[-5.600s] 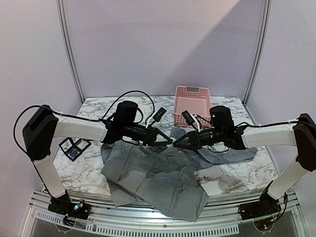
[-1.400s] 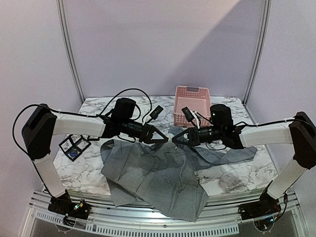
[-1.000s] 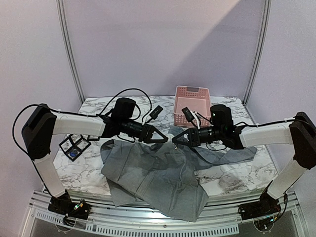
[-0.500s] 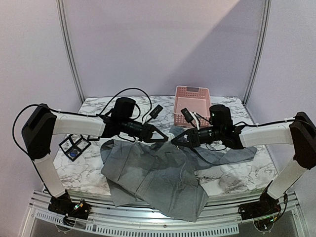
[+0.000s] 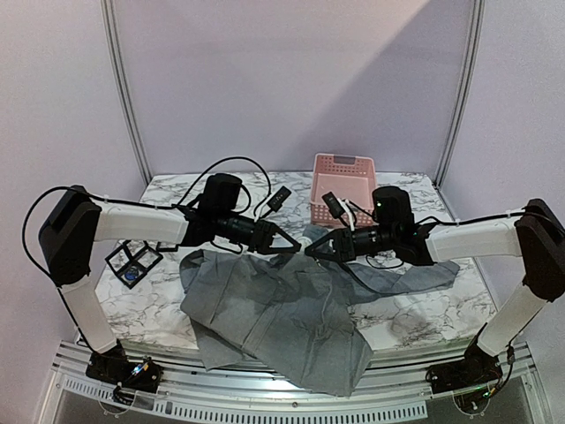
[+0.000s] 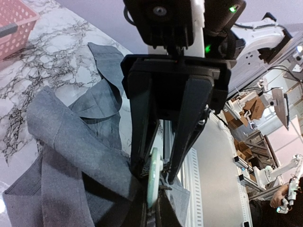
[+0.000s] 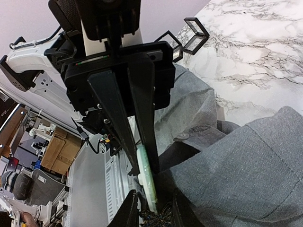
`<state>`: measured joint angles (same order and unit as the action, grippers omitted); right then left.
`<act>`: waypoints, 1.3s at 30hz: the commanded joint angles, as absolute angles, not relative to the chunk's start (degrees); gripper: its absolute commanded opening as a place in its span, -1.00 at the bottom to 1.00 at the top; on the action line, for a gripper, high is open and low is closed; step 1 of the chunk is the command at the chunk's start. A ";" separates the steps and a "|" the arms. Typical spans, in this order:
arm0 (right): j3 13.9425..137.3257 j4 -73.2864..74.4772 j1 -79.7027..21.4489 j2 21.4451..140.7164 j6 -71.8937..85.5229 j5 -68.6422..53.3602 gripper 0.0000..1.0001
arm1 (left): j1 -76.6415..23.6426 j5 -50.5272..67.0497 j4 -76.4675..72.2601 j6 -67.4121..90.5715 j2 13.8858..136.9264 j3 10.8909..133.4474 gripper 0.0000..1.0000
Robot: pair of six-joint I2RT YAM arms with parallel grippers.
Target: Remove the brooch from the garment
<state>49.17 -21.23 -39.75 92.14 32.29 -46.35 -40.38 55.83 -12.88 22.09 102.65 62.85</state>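
The grey garment [image 5: 274, 309] lies spread over the table's front, with one fold lifted between the two arms. A pale green disc, the brooch [image 6: 154, 182], shows edge-on against that fold. My left gripper [image 5: 298, 250] is shut, its tips [image 6: 152, 208] pinching the brooch's edge together with the cloth [image 6: 71, 142]. My right gripper [image 5: 311, 252] faces it tip to tip. The right gripper [image 7: 154, 198] is open, one finger on each side of the brooch [image 7: 147, 182], with a small gap showing. Grey cloth [image 7: 255, 161] bunches beside the disc.
A pink basket [image 5: 342, 163] stands at the back of the marble table [image 5: 424, 314], behind the right arm. Black-framed clear boxes [image 5: 132, 262] sit at the left, under the left arm. Black cables loop above both wrists. The garment hangs over the front edge.
My right gripper was open wider a second ago; it is closing and now stands narrower around the brooch, shifted slightly left. The left gripper has stayed shut in place.
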 commanded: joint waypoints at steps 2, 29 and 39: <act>51.01 -19.77 -40.08 93.49 32.69 -44.24 -0.59 | -40.08 56.64 -14.50 22.35 101.55 62.58 -1.00; 55.90 -12.03 -38.80 100.66 39.30 -38.41 -0.99 | -40.69 57.09 -15.03 21.65 100.76 62.10 -1.00; 55.88 -13.54 -37.49 104.44 46.59 -39.13 -0.99 | -40.83 57.11 -15.07 21.41 100.43 61.96 -1.00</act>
